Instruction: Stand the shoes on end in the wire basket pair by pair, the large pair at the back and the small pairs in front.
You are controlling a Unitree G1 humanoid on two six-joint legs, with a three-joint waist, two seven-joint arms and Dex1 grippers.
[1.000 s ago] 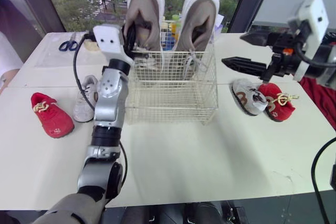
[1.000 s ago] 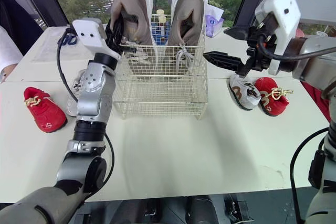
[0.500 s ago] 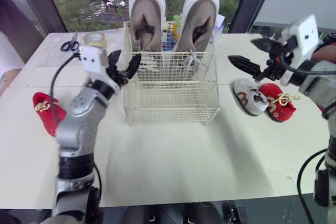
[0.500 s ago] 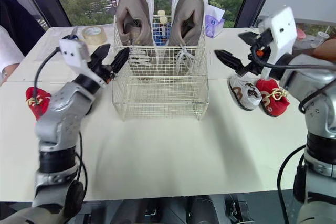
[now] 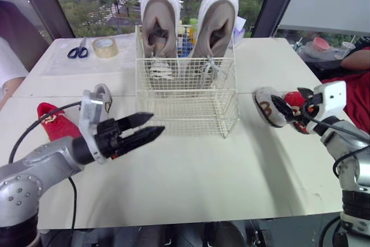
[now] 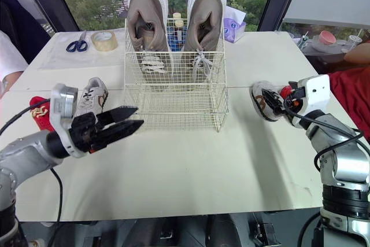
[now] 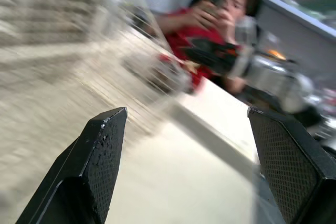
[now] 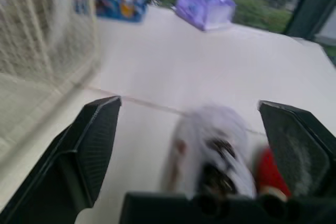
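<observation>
Right jaws are spread wide and low over the worktop (image 5: 231, 172), with the small grey shoe (image 8: 210, 145) lying just ahead between the two fingers (image 8: 92, 145) — nothing gripped. Right beside that shoe, on its right, sits a small red shoe (image 8: 270, 174). Left jaws are apart too and empty, hovering just in front of the wire basket (image 5: 188, 108) and pointing across its front face. Beside that arm lie the other small grey shoe (image 6: 92, 94) and the other small red shoe (image 5: 51, 123). The large pair (image 5: 160, 21) stands on end at the back of the basket, with the front part bare.

The danger is on the right. The two shoes there lie so close that a closing finger could catch the red one or its lace and drag it along — or shove the grey shoe sideways instead of pinching it. A shallow hold on that rounded upper looks likely to slip on the lift.
</observation>
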